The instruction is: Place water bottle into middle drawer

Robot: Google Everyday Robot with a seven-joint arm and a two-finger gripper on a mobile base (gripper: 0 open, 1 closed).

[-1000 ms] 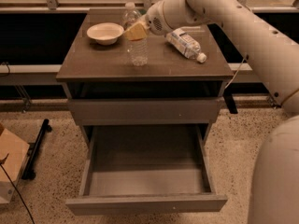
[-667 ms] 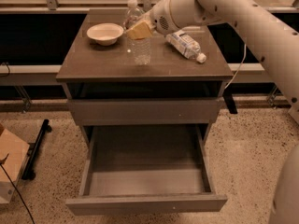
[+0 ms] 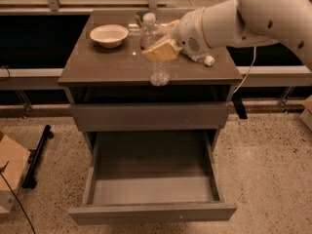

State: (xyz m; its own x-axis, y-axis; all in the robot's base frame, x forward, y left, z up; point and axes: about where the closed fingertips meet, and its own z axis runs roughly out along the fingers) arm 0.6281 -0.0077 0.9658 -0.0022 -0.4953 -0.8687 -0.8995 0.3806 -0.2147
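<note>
Over the cabinet's front edge, in the camera view, the gripper has its tan fingers clamped around the middle of the water bottle. The bottle is upright, its base at or just above the cabinet top; I cannot tell whether they touch. Beneath the cabinet's closed upper drawer front, the middle drawer stands pulled out. A white bowl sits at the cabinet's back left. The carry looks under way. Next, the bottle must travel forward past the cabinet's edge, then down into the drawer before release.
</note>
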